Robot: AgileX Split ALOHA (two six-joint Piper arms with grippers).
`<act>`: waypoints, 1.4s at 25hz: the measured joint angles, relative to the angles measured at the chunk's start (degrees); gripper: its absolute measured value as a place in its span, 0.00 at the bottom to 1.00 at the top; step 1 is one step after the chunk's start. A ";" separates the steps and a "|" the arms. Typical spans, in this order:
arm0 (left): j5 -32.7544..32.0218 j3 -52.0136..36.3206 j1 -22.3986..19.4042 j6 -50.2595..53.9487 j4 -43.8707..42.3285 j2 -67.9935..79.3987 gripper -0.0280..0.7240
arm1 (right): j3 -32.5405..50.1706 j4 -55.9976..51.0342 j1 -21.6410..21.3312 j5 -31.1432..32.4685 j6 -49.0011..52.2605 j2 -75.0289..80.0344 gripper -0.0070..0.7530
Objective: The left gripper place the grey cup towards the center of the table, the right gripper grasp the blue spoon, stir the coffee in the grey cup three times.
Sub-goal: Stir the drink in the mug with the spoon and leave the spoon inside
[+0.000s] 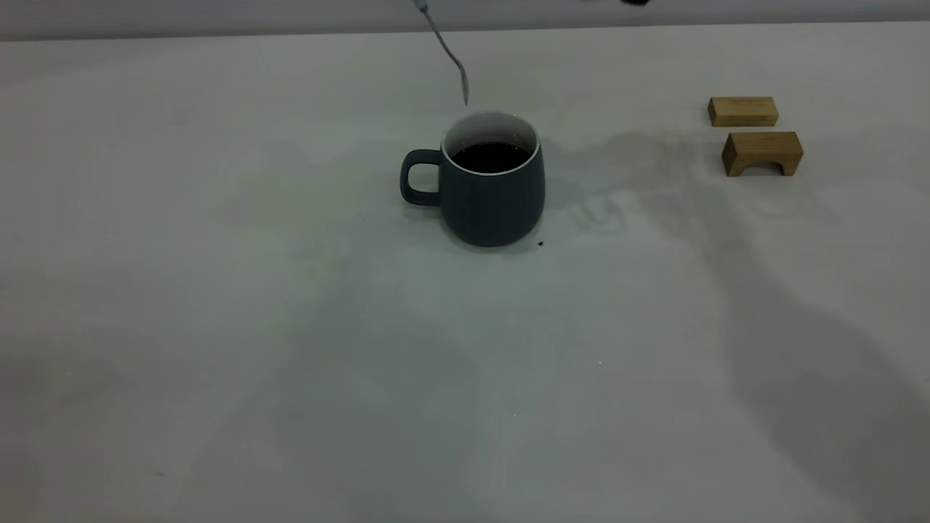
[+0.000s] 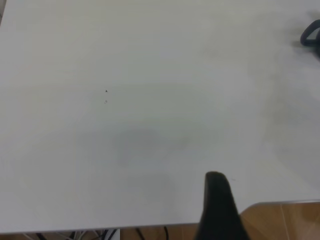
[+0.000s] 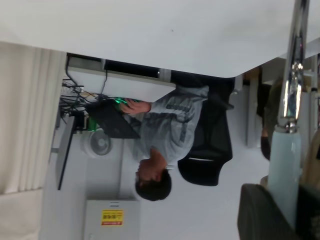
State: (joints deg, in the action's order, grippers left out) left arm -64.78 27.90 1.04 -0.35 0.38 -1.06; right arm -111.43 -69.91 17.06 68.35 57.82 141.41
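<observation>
The grey cup (image 1: 487,196) stands upright near the middle of the table (image 1: 290,327), handle to the left, with dark coffee (image 1: 490,156) inside. The blue spoon (image 1: 447,51) hangs tilted, its bowl just above the cup's far rim and clear of the coffee. In the right wrist view my right gripper (image 3: 287,212) is shut on the spoon's pale blue handle (image 3: 284,170); in the exterior view it lies above the picture's top edge. Of my left gripper only one dark finger (image 2: 218,207) shows, over the table's edge, nothing beside it. The cup's handle (image 2: 311,36) is far from it.
Two tan wooden blocks (image 1: 742,111) (image 1: 761,151) lie at the far right of the table. A small dark speck (image 1: 540,243) sits by the cup's base. A seated person (image 3: 165,130) is at a desk beyond the table.
</observation>
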 joint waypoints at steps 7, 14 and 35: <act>0.00 0.00 0.00 0.00 0.00 0.00 0.79 | 0.00 -2.26 -1.93 -0.12 0.12 3.63 0.20; 0.00 0.00 0.00 0.00 0.00 0.00 0.79 | 0.00 -4.05 -3.20 -0.48 0.15 7.78 0.20; 0.00 0.00 0.00 0.00 0.00 0.00 0.79 | -0.22 -0.31 -6.08 -0.90 -5.29 11.59 0.20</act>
State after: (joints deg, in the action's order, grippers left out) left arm -64.78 27.90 1.04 -0.35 0.38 -1.06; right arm -111.65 -70.21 10.98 67.46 52.54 153.00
